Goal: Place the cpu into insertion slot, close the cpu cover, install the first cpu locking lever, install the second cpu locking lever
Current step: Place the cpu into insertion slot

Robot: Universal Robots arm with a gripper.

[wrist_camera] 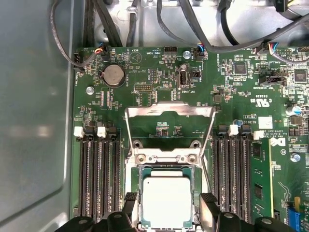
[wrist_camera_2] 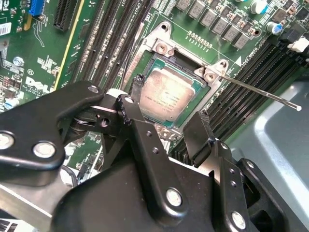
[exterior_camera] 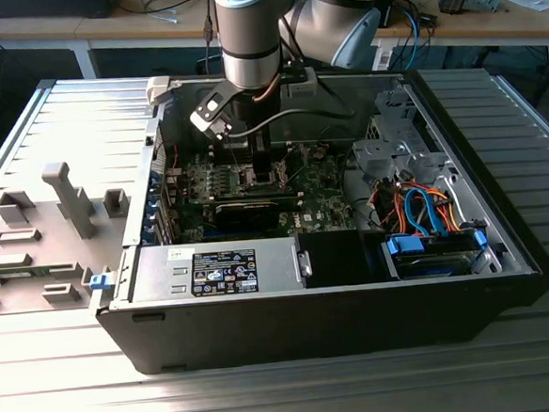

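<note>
Second wrist view: cpu point(wrist_camera_2: 171, 96) in insertion slot point(wrist_camera_2: 150, 53).
Claw point(wrist_camera_2: 170, 100) spread astride it, empty; it seems light, fragile: grip by edges.

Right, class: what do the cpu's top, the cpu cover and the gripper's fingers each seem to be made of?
The cpu: top looks like dull metal, pale silver-grey with soft glare. The cpu cover: thin bright sheet metal, probably steel, with shiny bent edges. Fingers of the gripper: matte black, plastic or coated metal, unclear which.
</note>
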